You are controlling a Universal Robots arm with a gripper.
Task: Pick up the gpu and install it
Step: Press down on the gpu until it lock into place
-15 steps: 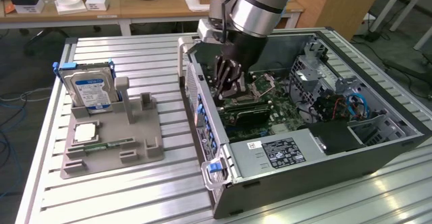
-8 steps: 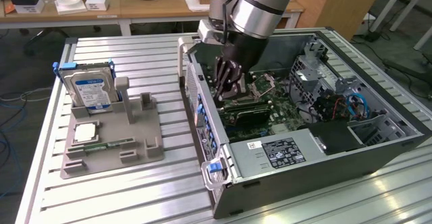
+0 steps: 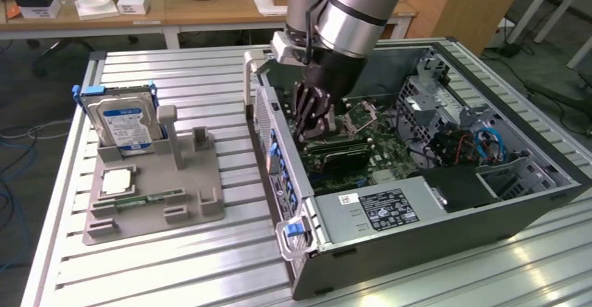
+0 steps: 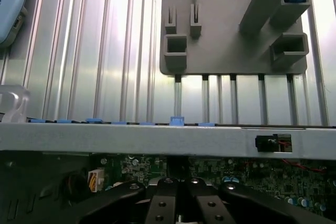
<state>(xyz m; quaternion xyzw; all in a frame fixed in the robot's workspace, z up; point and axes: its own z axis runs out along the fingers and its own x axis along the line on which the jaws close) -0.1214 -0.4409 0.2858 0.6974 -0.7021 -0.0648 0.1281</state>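
The arm reaches down into the open computer case, which lies on its side on the ribbed metal bench. The gripper is clenched, its dark fingers drawn together just above the motherboard. The gpu sits inside the case, a dark flat card standing on edge across the motherboard, directly at the gripper's 6 o'clock in the exterior view; the fingers do not pinch its top edge; whether they press on it cannot be told. At 4 o'clock from the gripper, the silver-grey power supply carries a white-bordered label with fine print too small to read, and a small white sticker sits beside it. Blue cables curl near the drive cage at the case's 3 o'clock side. A blue latch clips the case's near corner. Well apart from the case, at 9 o'clock in the exterior view, a grey fixture tray holds a silver hard drive standing upright with a blue-and-white label whose text is illegible, a square chip lying flat, and a narrow green memory stick. The wrist view looks over the case wall toward that tray.
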